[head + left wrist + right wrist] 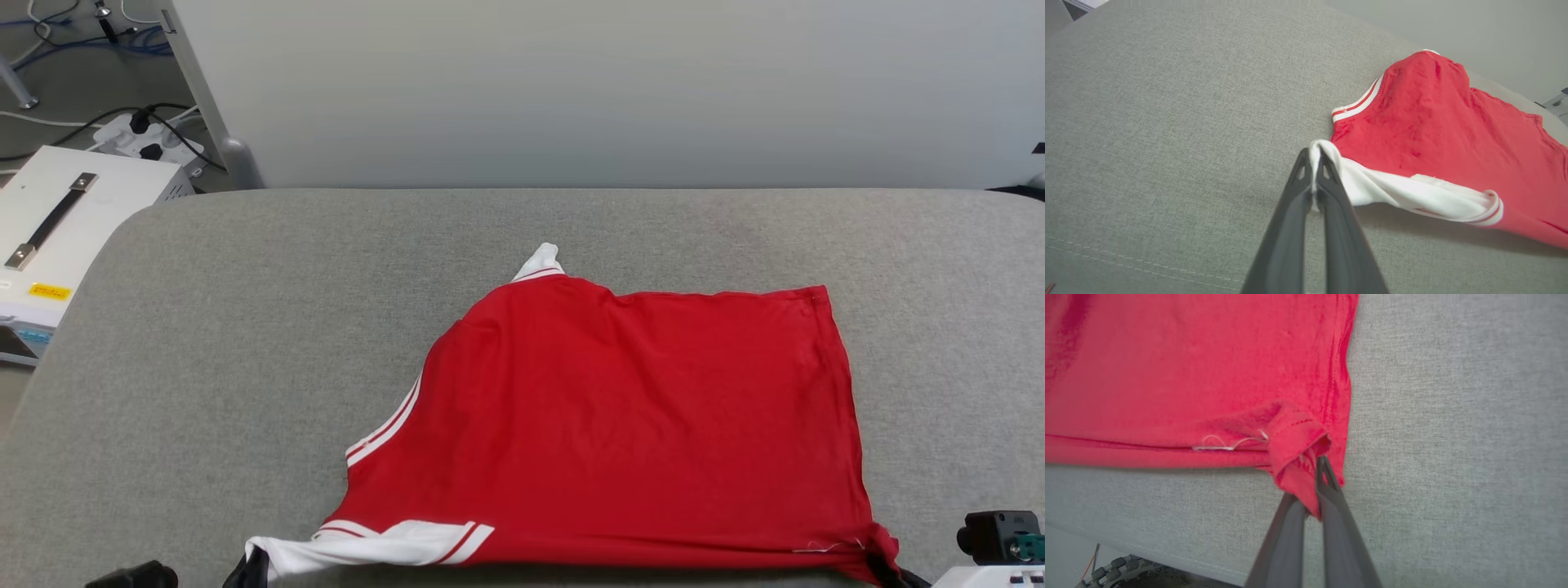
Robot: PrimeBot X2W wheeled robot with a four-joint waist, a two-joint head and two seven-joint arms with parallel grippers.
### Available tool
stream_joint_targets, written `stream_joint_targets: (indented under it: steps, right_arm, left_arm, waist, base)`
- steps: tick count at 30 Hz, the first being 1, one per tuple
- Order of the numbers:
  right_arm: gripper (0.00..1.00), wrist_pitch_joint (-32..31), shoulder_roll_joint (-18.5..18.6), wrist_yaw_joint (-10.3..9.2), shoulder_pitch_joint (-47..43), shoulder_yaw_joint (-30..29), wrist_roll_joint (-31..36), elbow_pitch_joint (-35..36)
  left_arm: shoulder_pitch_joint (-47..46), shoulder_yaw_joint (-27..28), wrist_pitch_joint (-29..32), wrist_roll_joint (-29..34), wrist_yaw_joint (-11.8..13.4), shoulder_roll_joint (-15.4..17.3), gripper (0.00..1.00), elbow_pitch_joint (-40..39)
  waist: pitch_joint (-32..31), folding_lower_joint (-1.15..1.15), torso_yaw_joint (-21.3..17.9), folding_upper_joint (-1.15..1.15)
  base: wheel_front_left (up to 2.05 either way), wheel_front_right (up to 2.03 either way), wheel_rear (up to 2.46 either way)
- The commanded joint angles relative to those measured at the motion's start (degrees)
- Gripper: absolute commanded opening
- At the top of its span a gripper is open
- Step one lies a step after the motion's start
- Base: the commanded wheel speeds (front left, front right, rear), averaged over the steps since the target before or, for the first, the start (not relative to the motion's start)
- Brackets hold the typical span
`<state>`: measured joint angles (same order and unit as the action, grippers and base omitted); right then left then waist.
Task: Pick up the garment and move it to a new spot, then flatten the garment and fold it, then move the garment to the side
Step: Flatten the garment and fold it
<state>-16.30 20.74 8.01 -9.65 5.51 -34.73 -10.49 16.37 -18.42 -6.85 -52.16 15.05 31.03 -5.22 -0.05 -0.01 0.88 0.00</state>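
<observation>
1. Garment (637,408): red shirt, plain side up, no lettering showing. It lies mostly spread on the grey padded surface (245,367), right of centre, with its near edge close to the robot's side.
2. Left gripper (1314,157): jaws pressed together on the tip of the near white sleeve (1392,192). The sleeve is drawn out into a twisted strip and sits slightly off the padding.
3. Right gripper (1314,477): jaws clamped on the near hem corner (1294,441). The cloth is bunched into a small roll around the fingers, with a loose white thread beside it.
4. Far side: the other white sleeve (540,260) pokes out at the back edge. The striped collar trim (384,429) shows at the left edge. The body has light ripples and no heavy creases.
5. Step in hand (judgement): flatten-and-fold. Both near corners are pinched, so this is either tensioning the near edge or the start of a fold.
6. Next move calls for (judgement):
   - lifting both corners together at an even height
   - keeping the edge between them taut
   - carrying it toward the far edge without dragging the body out of place
7. Risk (judgement): the sleeve grip is thin and could slip under tension.
</observation>
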Motion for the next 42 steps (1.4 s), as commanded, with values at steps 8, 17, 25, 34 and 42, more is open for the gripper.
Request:
stream_joint_targets:
  steps: [8, 17, 25, 34, 42]
  right_arm:
    - [0.00, -6.4, -3.4, -0.53, 2.5, -5.9, 6.4, 9.6]
    - [0.00, -9.1, -4.5, -0.53, 11.9, -6.8, 10.1, 7.8]
    - [0.00, -5.9, -4.6, -0.53, 17.5, -4.3, 10.6, 0.4]
    - [1.00, 2.6, -4.4, -0.53, 21.0, -0.8, 9.9, -5.9]
    - [1.00, 16.9, -5.5, -0.53, 19.0, -2.0, 12.5, -4.5]
  left_arm:
    - [-12.1, -3.2, 3.2, 3.4, -2.1, 0.2, 0.00, -0.1]
    - [-26.7, -6.7, 4.1, 5.0, -7.4, -3.9, 0.00, 11.0]
    - [-35.2, -7.9, -0.8, 6.1, -13.1, -7.5, 0.00, 24.1]
    - [-40.8, -9.2, -1.6, 4.7, -18.4, -10.7, 0.35, 35.3]
    - [-39.4, -7.6, -4.3, 4.8, -17.2, -8.8, 1.00, 36.3]
  waist:
    - [3.8, 0.01, -0.3, 0.00]
    - [10.6, 0.01, -0.8, 0.00]
    - [14.2, 0.01, -0.6, 0.00]
    - [14.5, 0.01, -0.7, 0.00]
    - [10.0, 0.01, -1.3, 0.00]
  base:
    - [0.00, 0.00, 0.00]
    - [0.00, 0.00, 0.00]
    - [0.00, 0.00, 0.00]
    - [0.00, 0.00, 0.00]
    - [0.00, 0.00, 0.00]
